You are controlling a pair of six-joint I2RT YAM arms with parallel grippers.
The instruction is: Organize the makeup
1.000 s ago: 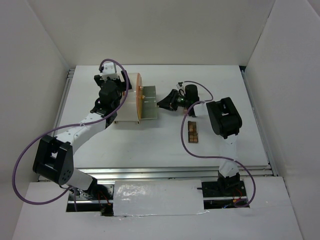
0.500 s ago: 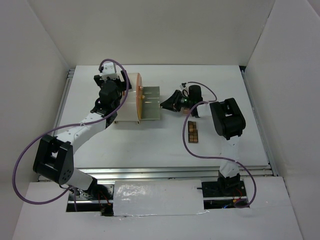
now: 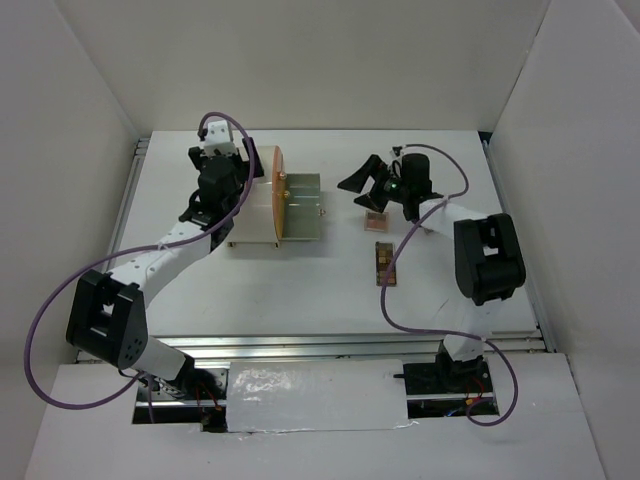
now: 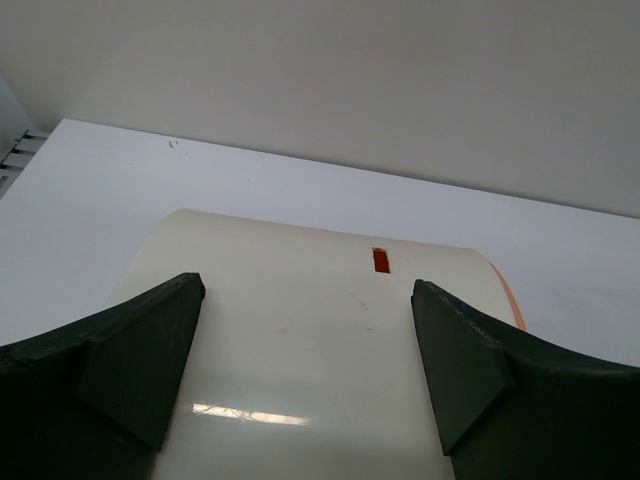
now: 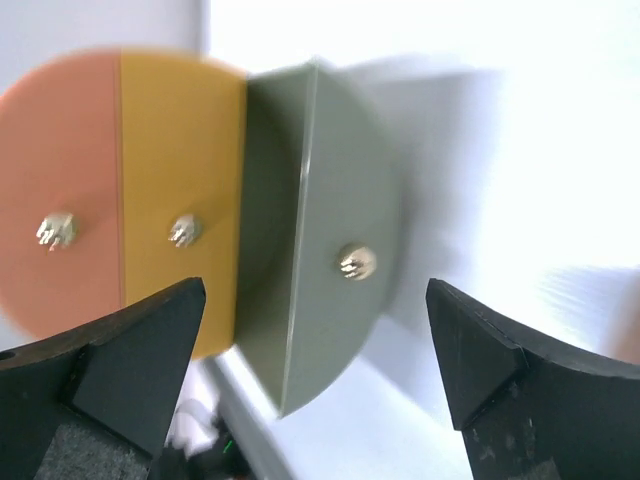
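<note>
Top external: the right fingers (image 3: pixel 352 183) gape wide, with the pink compact (image 3: pixel 376 217) just beside them.

The box (image 3: pixel 255 205) with its pulled-out drawer (image 3: pixel 303 208) blocks the left-centre of the desk (image 3: pixel 300 290), and the left arm (image 3: pixel 160 255) slants to it from the near-left corner. The right arm (image 3: pixel 485 260) stands by the right edge. 1 compact (image 3: pixel 375 217) and 1 palette (image 3: pixel 383 262) lie right of centre, a cable (image 3: pixel 385 298) looping beside the palette. Free: the near-edge strip, the far edge, the gap between drawer and compact.

Cream drawer box (image 3: pixel 257 223) on table (image 3: pixel 300 290)
</note>
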